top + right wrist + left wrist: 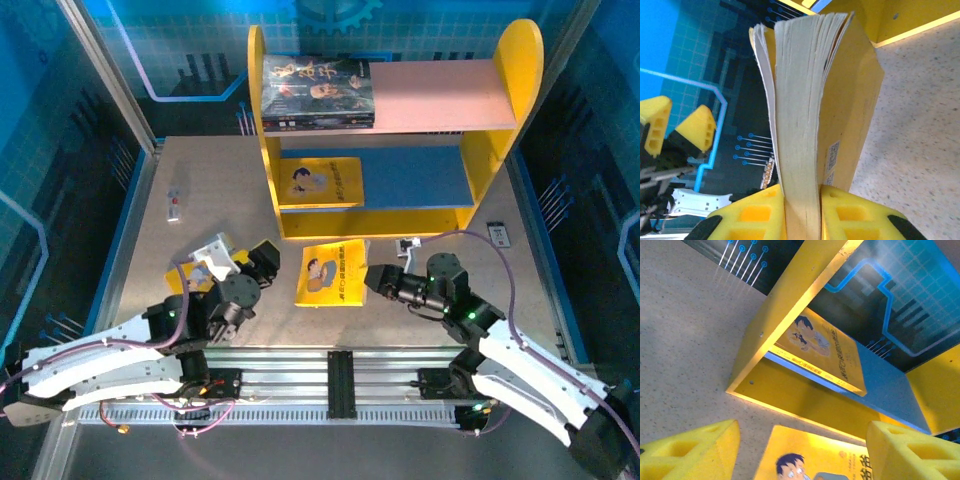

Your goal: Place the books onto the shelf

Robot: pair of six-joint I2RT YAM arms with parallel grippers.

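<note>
Holding a yellow book (330, 272) by its right edge with the right tool (802, 212), clamped tight on it just below centre frame in the top view. It's above the counter (220, 190) right in front of the shelf (520, 60). It's already lifted off.

What worries me:
- It's a floppy paperback pinched at one edge. In the right wrist view the pages are already fanning out, so I'd expect it to sag or splay while it's in the air, maybe slide out of the pads.
- The yellow front rail (380, 220) sits between the book and the blue board (415, 175). A drooping far edge could catch on it.
- The gap under the pink board (440, 95) looks shallow, so going in tilted could knock the shelf.

Other stuff around:
- The left tool (800, 452) is just left of the book with its fingers apart, holding nothing. It's close enough to get clipped if I swing the book that way.
- A second yellow book (320, 182) already lies on the left part of the blue board, so the free space is to the right. The dark books (318, 92) are stacked at the upper left of the pink board.
- My right arm's purple cable (480, 240) loops near the shelf's lower right corner and could snag.
- There's a small white device (497, 235) right of the shelf and another little gadget (175, 207) far left, both well clear.
- Something yellow and white is half under the left arm. I can't make it out.
</note>
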